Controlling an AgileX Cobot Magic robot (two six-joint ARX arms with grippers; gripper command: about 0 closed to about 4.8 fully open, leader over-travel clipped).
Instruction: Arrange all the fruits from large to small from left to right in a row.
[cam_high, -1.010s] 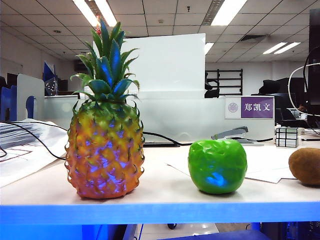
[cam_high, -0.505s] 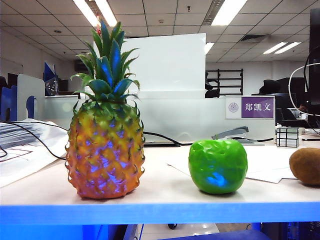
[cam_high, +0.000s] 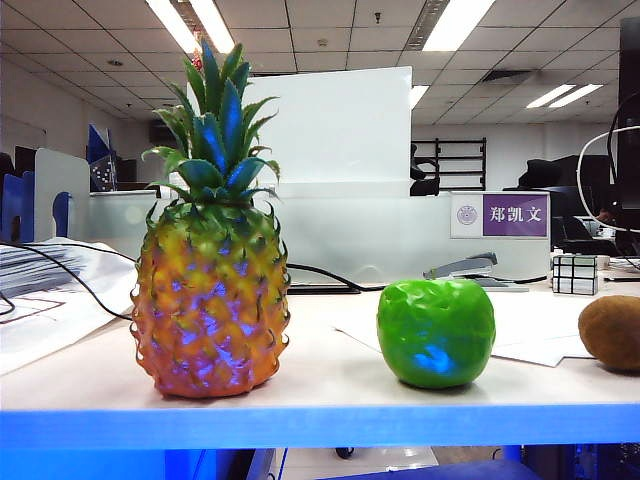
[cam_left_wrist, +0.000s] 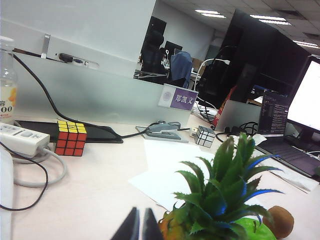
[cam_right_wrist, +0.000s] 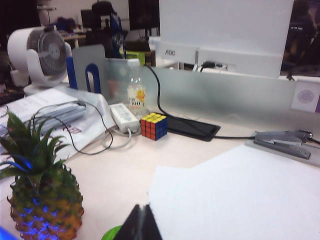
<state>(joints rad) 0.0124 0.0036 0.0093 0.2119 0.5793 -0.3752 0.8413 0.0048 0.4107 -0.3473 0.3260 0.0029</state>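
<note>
Standing upright at the left of the counter (cam_high: 330, 385): the pineapple (cam_high: 210, 300), whole in the exterior view, crown uncut. Just right of it, well apart, the green apple (cam_high: 435, 332), resting near the front edge. At the far right, the brown kiwi (cam_high: 611, 332), cut off by the frame edge so only part shows. Behind, small and far back, a mirror cube (cam_high: 573, 274) and a stapler (cam_high: 468, 268); neither arm visible from this camera. In the left wrist view, only the dark tips of the left claw (cam_left_wrist: 139, 226), pressed together with nothing between them, left of the pineapple's crown (cam_left_wrist: 225, 192); apple mostly hidden behind the leaves, kiwi (cam_left_wrist: 280, 221) peeping out beyond. Coloured Rubik's cube (cam_left_wrist: 69, 138) farther back by a power strip (cam_left_wrist: 20, 139). In the right wrist view, the right claw (cam_right_wrist: 141, 225) likewise closed and empty, tips alone showing, over a sheet of paper (cam_right_wrist: 240, 195); a sliver of apple at the frame edge, kiwi out of sight.
</note>
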